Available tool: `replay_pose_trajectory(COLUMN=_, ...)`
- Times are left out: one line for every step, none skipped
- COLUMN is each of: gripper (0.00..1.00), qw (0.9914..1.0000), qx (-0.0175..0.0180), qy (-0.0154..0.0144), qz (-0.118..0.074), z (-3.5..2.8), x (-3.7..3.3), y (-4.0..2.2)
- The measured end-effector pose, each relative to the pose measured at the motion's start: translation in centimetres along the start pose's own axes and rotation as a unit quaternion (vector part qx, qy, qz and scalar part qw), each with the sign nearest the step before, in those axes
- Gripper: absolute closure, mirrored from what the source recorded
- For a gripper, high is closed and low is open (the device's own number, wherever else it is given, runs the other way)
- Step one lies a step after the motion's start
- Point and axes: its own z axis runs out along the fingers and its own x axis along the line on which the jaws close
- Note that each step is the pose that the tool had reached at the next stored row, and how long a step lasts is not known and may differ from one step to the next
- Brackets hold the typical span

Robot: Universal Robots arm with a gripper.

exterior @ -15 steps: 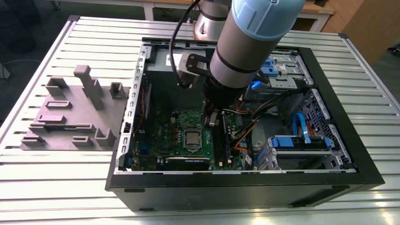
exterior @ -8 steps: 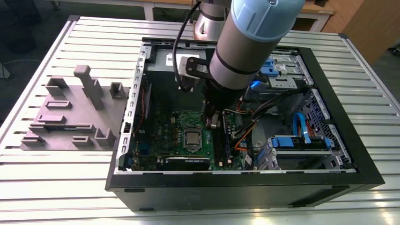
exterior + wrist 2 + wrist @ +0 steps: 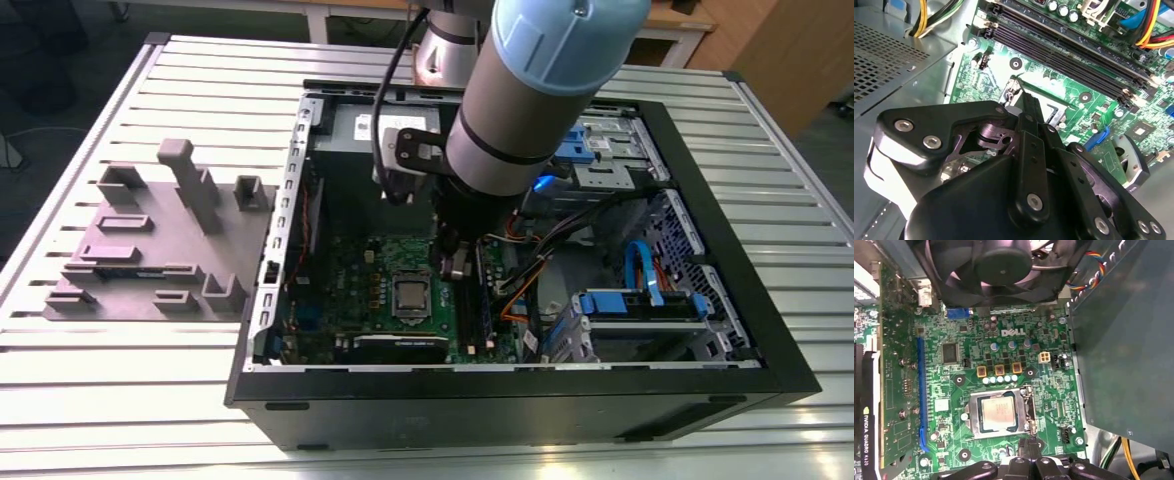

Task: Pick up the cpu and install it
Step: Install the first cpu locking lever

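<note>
Cpu: a small flat square with a matte silver-grey metal top, the cpu (image 3: 997,413) lies inside the socket frame (image 3: 1028,410) on the motherboard; in the exterior view it (image 3: 410,294) shows as a pale square just left of the claw.
Claw: black, made of bolted link plates; in the second wrist view the claw (image 3: 1030,111) has its fingers (image 3: 1029,106) pressed together into one narrow tip with nothing between them, just above the board beside the socket.
Motherboard: glossy green board (image 3: 1054,385) studded with small round capacitors, a long blue slot (image 3: 920,390) and dark memory slots (image 3: 1069,55).
Case: an open black computer case (image 3: 534,405) with perforated grey steel walls lies on the ribbed metal tabletop (image 3: 120,380).
Surroundings: a round black fan (image 3: 999,265) sits at the board's edge; orange and yellow cables (image 3: 527,290) run next to the arm; a blue drive bracket (image 3: 641,300) fills the case's corner at the exterior view's right.
Fixture: a grey plastic fixture (image 3: 160,250) with upright blocks stands outside the case at the exterior view's left.
Obstruction: the arm's thick grey body (image 3: 534,90) covers the case's middle in the exterior view.
</note>
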Motion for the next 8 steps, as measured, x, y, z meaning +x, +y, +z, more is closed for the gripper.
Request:
replay_pose_trajectory(gripper=0.89, qw=1.0, qx=0.0, qy=0.0001, qz=-0.001, z=0.0, x=0.01, y=0.0)
replay_pose_trajectory(gripper=0.89, qw=1.0, qx=-0.0001, qy=0.0002, qz=-0.001, z=0.0, x=0.01, y=0.0)
replay_pose_trajectory(gripper=0.89, qw=1.0, qx=-0.0001, qy=0.0002, qz=-0.001, z=0.0, x=0.01, y=0.0)
replay_pose_trajectory(gripper=0.89, qw=1.0, qx=-0.0001, qy=0.0003, qz=-0.001, z=-0.01, x=0.02, y=0.0)
replay_pose_trajectory(gripper=0.89, qw=1.0, qx=-0.0001, qy=0.0003, qz=-0.001, z=-0.01, x=0.02, y=0.0)
replay_pose_trajectory(gripper=0.89, qw=1.0, qx=-0.0001, qy=0.0002, qz=-0.001, z=0.0, x=0.02, y=0.0)
replay_pose_trajectory(gripper=0.89, qw=1.0, qx=-0.0001, qy=0.0002, qz=-0.001, z=0.0, x=0.02, y=0.0)
replay_pose_trajectory(gripper=0.89, qw=1.0, qx=-0.0001, qy=0.0002, qz=-0.001, z=0.0, x=0.02, y=0.0)
